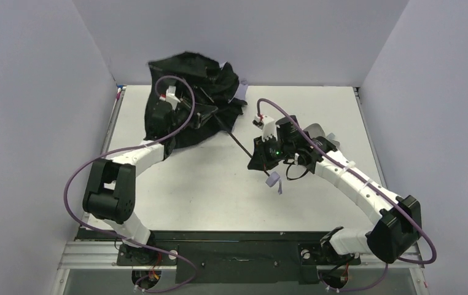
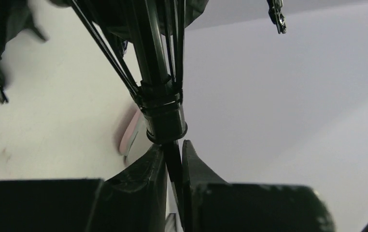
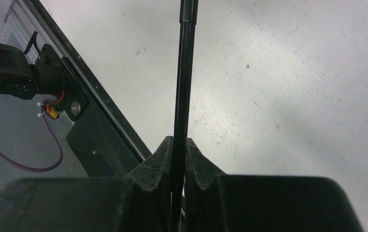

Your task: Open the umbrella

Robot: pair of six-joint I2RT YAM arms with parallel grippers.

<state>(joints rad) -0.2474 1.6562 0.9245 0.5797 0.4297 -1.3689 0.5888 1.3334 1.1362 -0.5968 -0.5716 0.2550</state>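
Observation:
The umbrella (image 1: 191, 92) is held up over the back left of the table, its canopy a crumpled heap with the black underside up. Its thin black shaft (image 1: 236, 138) runs diagonally toward the right arm. My left gripper (image 1: 210, 115) is shut on the shaft (image 2: 175, 164) just below the black runner (image 2: 166, 123), where the ribs (image 2: 105, 48) fan out. My right gripper (image 1: 260, 157) is shut on the lower shaft (image 3: 184, 72), with the fingers (image 3: 158, 157) pinching it from both sides. A lavender strap (image 1: 273, 180) hangs below the right gripper. The handle itself is hidden.
A pale pink oblong thing (image 2: 130, 133) lies on the table beyond the runner. Grey walls (image 1: 41, 110) enclose the table on three sides. A black mounting plate (image 1: 237, 249) runs along the near edge, and purple cables (image 1: 72, 184) loop off both arms.

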